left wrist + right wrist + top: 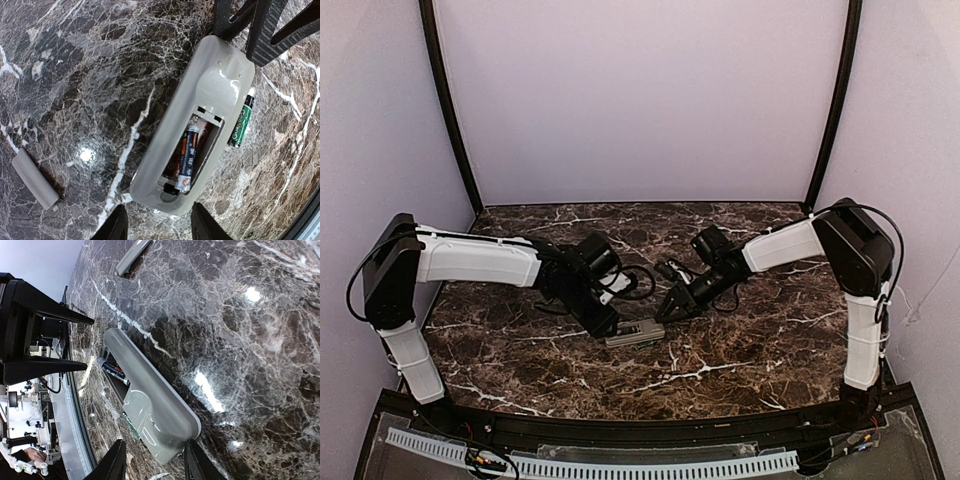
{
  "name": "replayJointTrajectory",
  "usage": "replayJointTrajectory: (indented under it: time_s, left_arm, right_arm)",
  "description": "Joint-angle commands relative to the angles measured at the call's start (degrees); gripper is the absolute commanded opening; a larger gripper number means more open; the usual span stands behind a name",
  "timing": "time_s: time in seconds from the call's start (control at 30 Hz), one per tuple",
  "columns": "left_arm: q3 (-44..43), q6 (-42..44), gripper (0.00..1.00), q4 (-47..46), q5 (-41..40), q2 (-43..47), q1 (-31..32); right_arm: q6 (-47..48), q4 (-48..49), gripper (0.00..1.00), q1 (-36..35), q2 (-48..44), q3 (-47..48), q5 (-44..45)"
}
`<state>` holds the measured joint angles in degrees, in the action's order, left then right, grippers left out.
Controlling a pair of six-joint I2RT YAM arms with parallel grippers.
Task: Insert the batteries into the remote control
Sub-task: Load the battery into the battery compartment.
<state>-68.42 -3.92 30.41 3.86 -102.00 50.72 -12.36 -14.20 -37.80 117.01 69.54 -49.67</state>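
– Lying grey back up on the marble table (770,350), your remote control (200,100) sat between the two arms, in the middle of the table. Its battery bay was uncovered.

– And the batteries?

– You had a dark battery (189,157) inside the bay, running lengthwise. I could not tell you whether it was fully seated. A green battery (241,122) lay on the table just beside the remote's long edge, roughly parallel to it and outside the bay.

– What were my grippers doing?

– Your left gripper (162,227) had its fingers partly open. It was at the bay end of the remote, and neither finger visibly touched the casing. Your right gripper (155,462) was partly open as well, at the opposite end. That end of the remote sat between the fingertips. In the right wrist view one finger showed a clear gap from the casing. For the other finger I could not tell you whether it touched. Neither gripper was pinching anything.

– Anything else on the table?

– Only the grey battery cover (35,178). It lay flat on the marble, well apart from the remote, on the side away from the green battery.
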Motion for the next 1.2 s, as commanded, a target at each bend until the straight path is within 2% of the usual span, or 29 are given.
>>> replayJointTrajectory:
  time_s: [0.0, 0.8, 1.17]
  left_arm:
    - [0.71, -0.47, 0.44, -0.95, 0.24, -0.41, -0.19]
    - [-0.26, 0.51, 0.43, -0.70, 0.00, -1.82, -0.33]
    - [2.80, -4.62, 0.38, -3.49, 2.37, 6.58, -0.31]
  right_arm:
    - [1.08, -0.96, 0.38, -0.68, 1.44, 1.38, 0.19]
    - [1.64, -2.06, 0.37, -0.74, 2.52, 2.72, 0.28]
    - [1.20, -1.89, 0.36, -0.77, 1.91, 2.30, 0.54]
